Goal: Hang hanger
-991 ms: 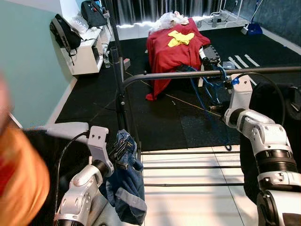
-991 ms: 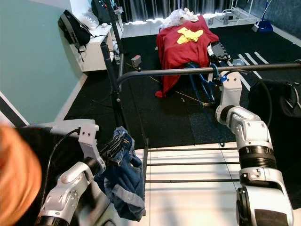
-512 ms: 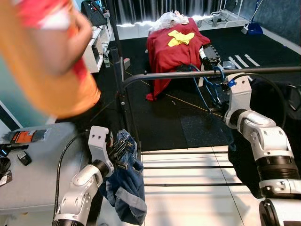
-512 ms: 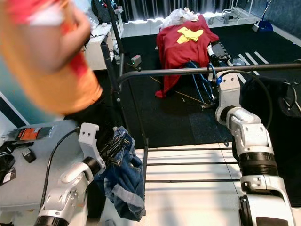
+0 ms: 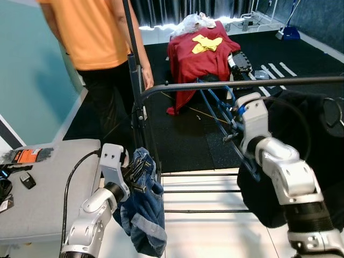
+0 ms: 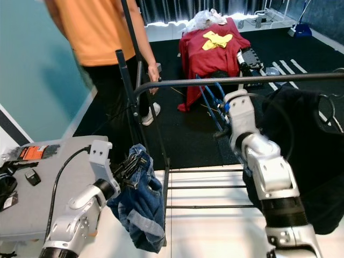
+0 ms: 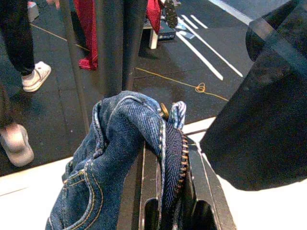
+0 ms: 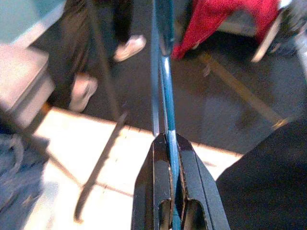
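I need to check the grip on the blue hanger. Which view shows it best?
The right wrist view: the thin blue plastic hanger runs straight between the right gripper's shut jaws. The eye views show its blue bars beside that wrist, under the black metal rail, with the grip hidden.

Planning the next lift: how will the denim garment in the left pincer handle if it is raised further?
The denim garment is likely floppy: it hangs in folds below the left pincer. It probably feels fairly heavy, being thick cloth, and it may swing because most of it dangles free.

No text, label or number can be read anywhere.
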You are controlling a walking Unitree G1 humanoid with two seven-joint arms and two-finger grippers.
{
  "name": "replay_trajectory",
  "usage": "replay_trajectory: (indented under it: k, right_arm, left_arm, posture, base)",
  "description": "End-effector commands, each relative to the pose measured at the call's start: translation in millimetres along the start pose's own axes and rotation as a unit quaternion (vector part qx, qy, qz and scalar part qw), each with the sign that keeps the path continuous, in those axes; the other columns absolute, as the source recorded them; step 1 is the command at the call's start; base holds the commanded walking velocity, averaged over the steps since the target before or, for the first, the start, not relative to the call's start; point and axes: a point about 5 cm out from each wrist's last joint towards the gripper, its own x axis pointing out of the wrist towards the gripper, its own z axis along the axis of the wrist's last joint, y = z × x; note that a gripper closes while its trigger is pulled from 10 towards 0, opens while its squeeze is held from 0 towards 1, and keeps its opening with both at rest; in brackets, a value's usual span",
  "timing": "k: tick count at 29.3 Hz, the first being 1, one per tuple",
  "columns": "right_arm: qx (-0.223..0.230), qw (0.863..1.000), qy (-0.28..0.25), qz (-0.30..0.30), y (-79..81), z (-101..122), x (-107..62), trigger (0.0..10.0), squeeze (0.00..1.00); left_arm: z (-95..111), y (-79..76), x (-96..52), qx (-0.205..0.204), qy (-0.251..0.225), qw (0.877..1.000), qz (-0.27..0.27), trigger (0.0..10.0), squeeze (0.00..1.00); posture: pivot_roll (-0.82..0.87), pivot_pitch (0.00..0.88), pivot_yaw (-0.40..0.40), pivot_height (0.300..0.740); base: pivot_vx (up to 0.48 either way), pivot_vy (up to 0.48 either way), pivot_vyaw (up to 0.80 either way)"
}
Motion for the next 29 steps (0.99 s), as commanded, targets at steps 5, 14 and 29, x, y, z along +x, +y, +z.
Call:
replay_trajectory:
  k: [5, 14, 29]
  right_arm:
    - [0.025, 0.999, 0.045, 0.015, 20.6, -37.3, -1.6, 0.0, 0.00]
    - [0.117, 0.986, 0.003, 0.117, 53.5, -55.0, -8.4, 0.0, 0.00]
    - [-0.007, 0.990, 0.105, 0.090, 47.6, -96.5, -17.1, 10.0, 0.00]
  left_arm:
    - [15.9, 0.8, 4.0, 0.011, -0.039, 0.999, 0.009, 10.0, 0.00]
    - [15.0, 1.7, 1.0, 0.054, -0.015, 0.998, 0.033, 10.0, 0.00]
    - [-28.3, 35.3, -9.9, 0.034, 0.116, 0.983, 0.138, 10.0, 0.00]
  posture:
    - [0.09, 0.077, 0.108, 0.740]
    - [0.12, 0.085, 0.090, 0.740]
    - [0.06, 0.055, 0.107, 0.740]
  base:
    - [0.000, 0.000, 0.00]
    - [0.000, 0.000, 0.00]
    - [0.000, 0.000, 0.00]
